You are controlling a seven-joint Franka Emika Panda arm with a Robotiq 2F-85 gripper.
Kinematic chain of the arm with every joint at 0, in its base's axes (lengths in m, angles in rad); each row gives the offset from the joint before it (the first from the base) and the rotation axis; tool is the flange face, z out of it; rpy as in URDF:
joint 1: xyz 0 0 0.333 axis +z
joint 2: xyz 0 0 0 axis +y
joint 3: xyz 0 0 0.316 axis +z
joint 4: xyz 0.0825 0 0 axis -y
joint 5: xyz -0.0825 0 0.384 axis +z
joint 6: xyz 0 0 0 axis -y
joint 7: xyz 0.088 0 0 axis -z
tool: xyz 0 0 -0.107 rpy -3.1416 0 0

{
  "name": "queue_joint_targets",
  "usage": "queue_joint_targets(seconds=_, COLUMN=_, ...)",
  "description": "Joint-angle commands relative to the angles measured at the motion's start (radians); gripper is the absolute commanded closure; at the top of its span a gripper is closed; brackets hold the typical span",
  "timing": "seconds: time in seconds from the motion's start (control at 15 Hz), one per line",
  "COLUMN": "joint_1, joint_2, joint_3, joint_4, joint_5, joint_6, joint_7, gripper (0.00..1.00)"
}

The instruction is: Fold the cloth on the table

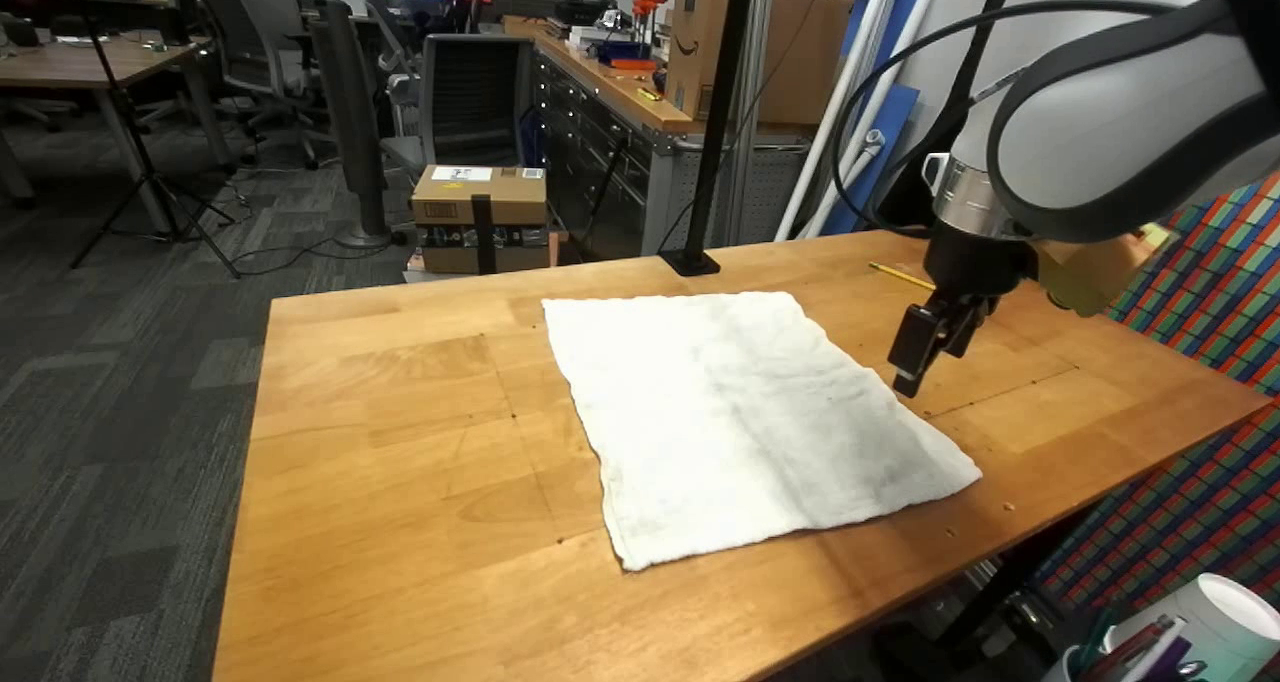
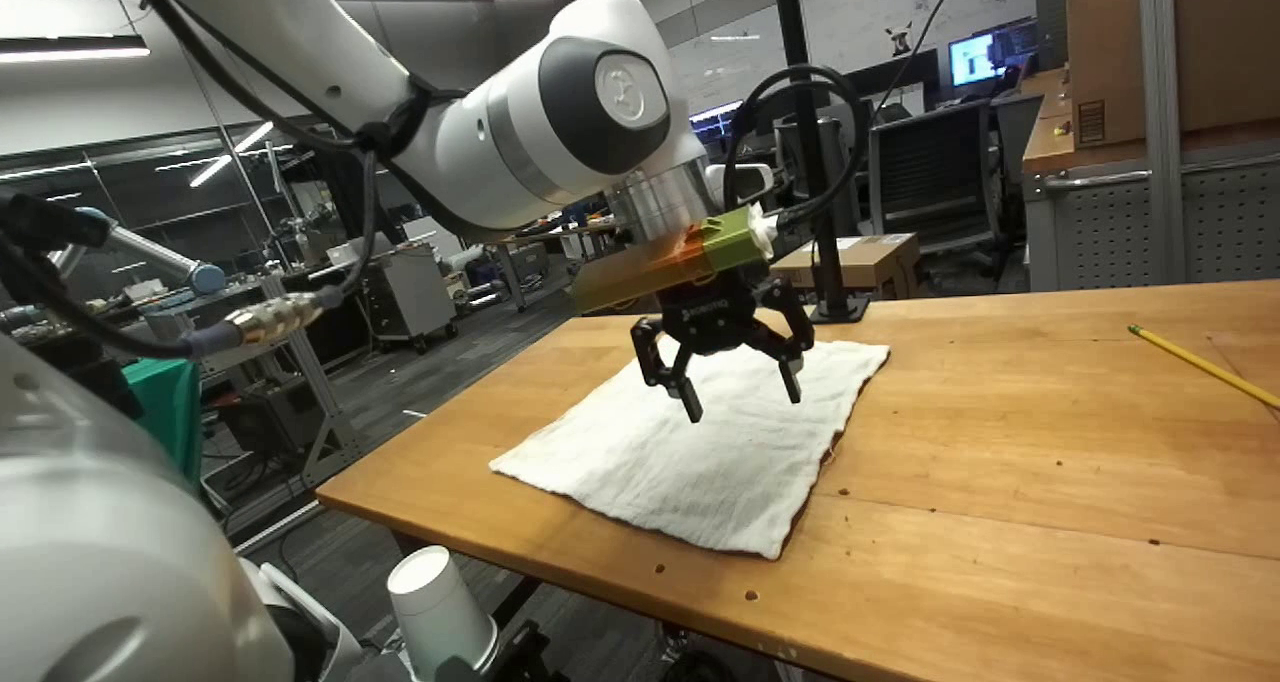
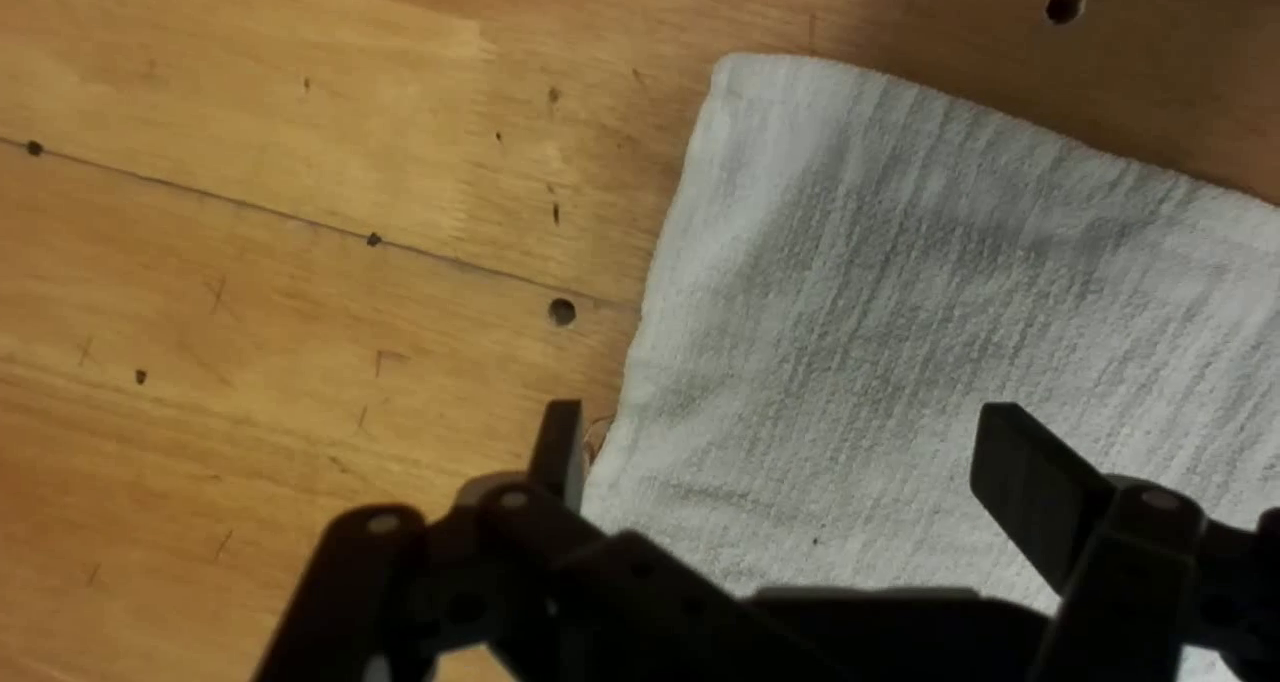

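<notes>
The cloth (image 1: 740, 427) lies spread flat on the table (image 1: 380, 492), all four edges visible and only shallow wrinkles across it, which suits folding: no layer looks doubled over yet. The claw (image 2: 742, 394) hangs above it, spread wide and pinching nothing. In the wrist view one finger (image 3: 556, 452) appears just outside the cloth's edge while its partner appears over the fabric. That straddle looks chosen so the pinch can gather the edge, which suggests this is the approach stage, with the fold itself not begun. A thin sheet lying flat offers little to grip, so the wide spread probably serves to push up a ridge of fabric as the claw comes together; stop too high, and it would likely catch only air. The pencil (image 2: 1200, 364) lies well apart from the cloth, presumably where no fold will trap it. The post (image 1: 716, 132) stands just beyond another edge; it seems a fixture, not part of the job, but a long sweep that way could knock it.
</notes>
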Motion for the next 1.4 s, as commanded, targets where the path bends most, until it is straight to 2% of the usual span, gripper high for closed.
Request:
queue_joint_targets(seconds=0.0, joint_1=0.007, joint_2=-0.019, joint_3=0.0, joint_4=-0.036, joint_5=-0.004, joint_6=0.011, joint_7=0.025, gripper=0.0)
queue_joint_targets(seconds=0.27, joint_1=-0.002, joint_2=-0.014, joint_3=-0.012, joint_4=-0.067, joint_5=-0.004, joint_6=0.018, joint_7=0.02, gripper=0.0)
queue_joint_targets(seconds=0.87, joint_1=-0.017, joint_2=0.06, joint_3=-0.078, joint_4=-0.054, joint_5=0.03, joint_6=0.051, joint_7=-0.005, gripper=0.0)
queue_joint_targets(seconds=1.33, joint_1=-0.005, joint_2=0.138, joint_3=-0.073, joint_4=-0.056, joint_5=0.033, joint_6=0.111, joint_7=-0.015, gripper=0.0)
